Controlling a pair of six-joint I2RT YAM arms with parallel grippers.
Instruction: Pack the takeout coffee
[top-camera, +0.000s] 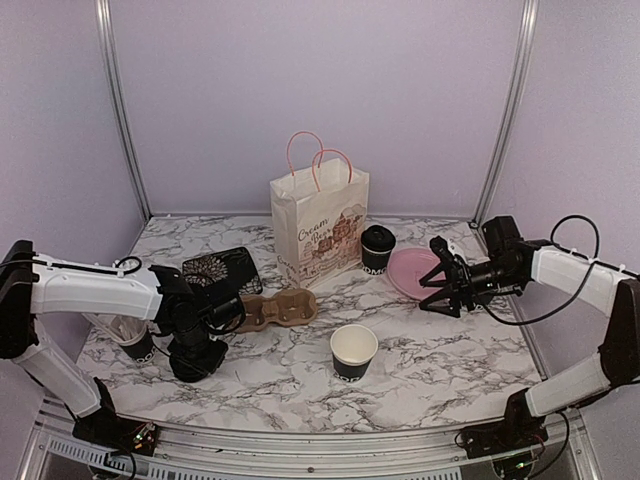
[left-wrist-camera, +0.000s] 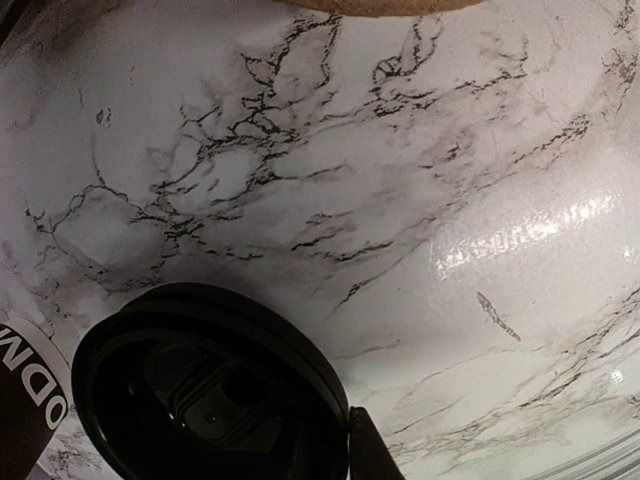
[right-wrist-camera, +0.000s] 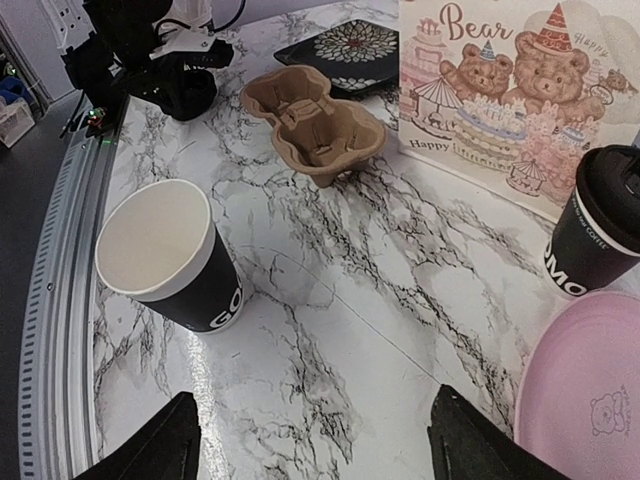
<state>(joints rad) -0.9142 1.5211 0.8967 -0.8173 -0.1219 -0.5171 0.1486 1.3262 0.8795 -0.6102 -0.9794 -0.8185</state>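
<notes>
1. The left arm reaches in low from the left, wrist bent so the left gripper (top-camera: 193, 362) points down at the table (top-camera: 440, 360), near the brown cup carrier (top-camera: 281, 308).
2. Its wrist view shows one fingertip (left-wrist-camera: 368, 448) against the rim of a black lid (left-wrist-camera: 205, 395). The other finger is out of frame, so I cannot tell whether the lid is pinched.
3. The right arm stretches in from the right, with the right gripper (right-wrist-camera: 315, 448) spread wide and holding nothing, by the pink plate (top-camera: 408, 272).
4. An open coffee cup (top-camera: 353, 351) stands upright at front centre. A lidded cup (top-camera: 378, 248) stands between the paper bag (top-camera: 318, 222) and the plate.
5. The tabletop is marble-patterned, and the walls (top-camera: 300, 80) behind are lilac.
</notes>
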